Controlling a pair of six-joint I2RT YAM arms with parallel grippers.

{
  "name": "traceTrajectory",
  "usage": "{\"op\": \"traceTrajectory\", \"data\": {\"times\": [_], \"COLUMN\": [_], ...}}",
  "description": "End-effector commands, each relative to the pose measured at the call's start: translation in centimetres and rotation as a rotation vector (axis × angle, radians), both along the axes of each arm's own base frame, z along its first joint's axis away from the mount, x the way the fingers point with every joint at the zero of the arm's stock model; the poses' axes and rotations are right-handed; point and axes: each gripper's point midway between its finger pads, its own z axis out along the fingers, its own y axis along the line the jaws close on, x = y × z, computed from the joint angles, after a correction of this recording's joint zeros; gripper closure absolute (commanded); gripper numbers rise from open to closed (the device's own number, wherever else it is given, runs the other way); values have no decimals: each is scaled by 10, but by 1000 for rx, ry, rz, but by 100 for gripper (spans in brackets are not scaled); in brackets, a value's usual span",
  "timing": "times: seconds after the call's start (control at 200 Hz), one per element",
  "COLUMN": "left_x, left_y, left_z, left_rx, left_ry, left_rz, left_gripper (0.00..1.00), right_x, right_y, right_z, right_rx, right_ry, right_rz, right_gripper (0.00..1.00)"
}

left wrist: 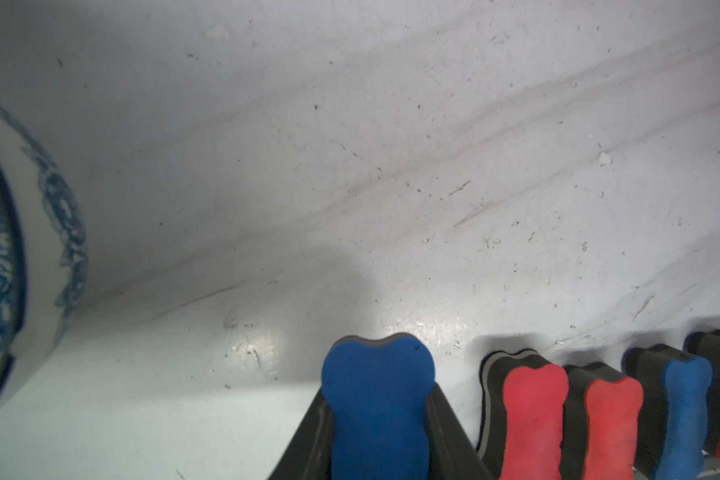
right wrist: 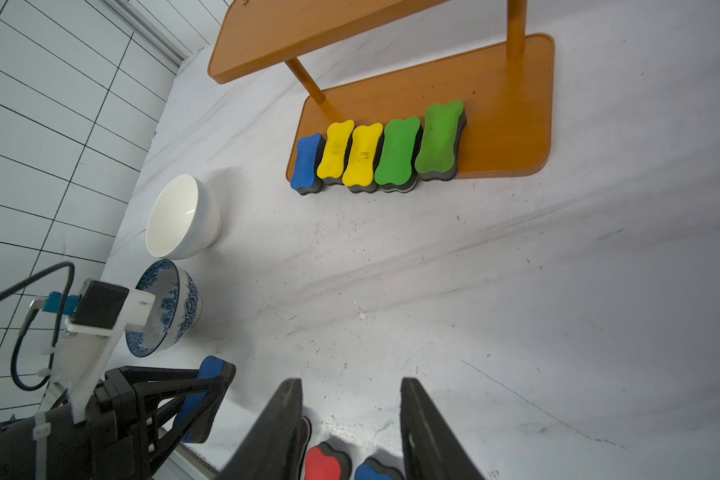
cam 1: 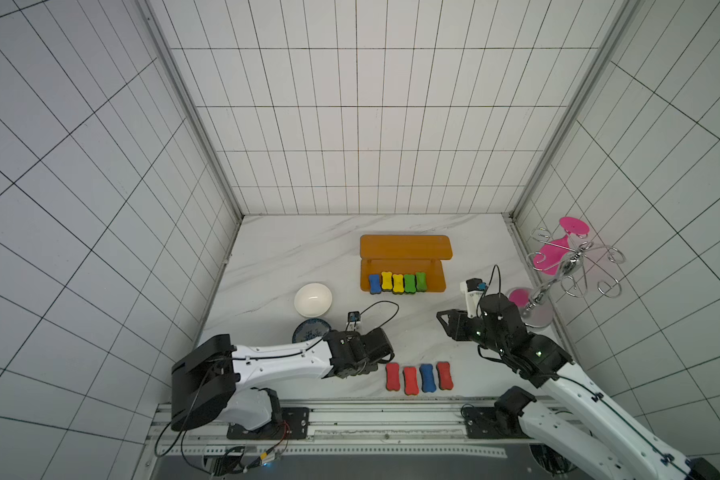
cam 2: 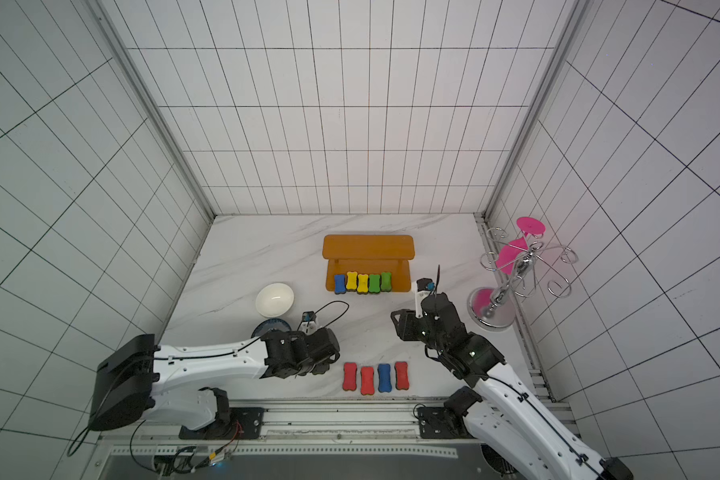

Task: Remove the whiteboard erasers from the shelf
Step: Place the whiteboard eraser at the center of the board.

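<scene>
Whiteboard erasers (cam 1: 398, 284), small bone-shaped foam blocks with dark undersides, are in three places. Five stand side by side on the lower board of the orange shelf (cam 1: 406, 247), which sits toward the back of the white marbled bench (cam 1: 287, 257). Counting from the robot's left they are one blue, two yellow and two green, packed close along the board's front edge.

Nearer the robot, a row of four (cam 1: 410, 380) lies on the bench by its near edge: red, red, blue, red.

The left fingers (left wrist: 308, 444) are pinching the tenth, a blue eraser (left wrist: 377, 399), across its narrow waist. It is just beside the red eraser at the left end of that row. I cannot tell whether it touches the bench.

The right fingers (right wrist: 281, 424) are spread apart with nothing between them. They hang over the bench between the shelf and the row of four, toward the robot's right.

A white bowl (cam 1: 313, 299) and a blue-patterned bowl (right wrist: 171, 307) stand on the left part of the bench. In both top views the left arm partly hides the patterned one. A chrome wire rack (cam 1: 574, 266) with pink discs stands at the bench's right edge.
</scene>
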Motion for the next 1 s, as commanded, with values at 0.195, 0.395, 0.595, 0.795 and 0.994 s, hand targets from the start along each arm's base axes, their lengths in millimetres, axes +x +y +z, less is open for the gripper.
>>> {"op": "traceTrajectory", "data": {"times": [0.195,0.395,0.595,0.795,0.994], "left_x": [-8,-8,-8,-10,-9], "left_y": [-19,-29,-36,-36,-39], "left_z": [-11,-14,-12,-8,-4], "left_rx": [9,14,18,26,40], "left_ry": [39,46,51,49,33], "left_rz": [-39,-58,-75,-72,-77], "left_gripper": [86,81,80,77,71], "right_x": [3,3,2,3,2], "right_y": [-3,-6,-8,-11,-10], "right_z": [8,10,8,7,3], "right_rx": [-12,-10,-16,-32,-34], "right_ry": [-30,-58,-69,-86,-80], "right_rz": [-35,-36,-32,-40,-34], "right_gripper": [58,58,58,57,57]}}
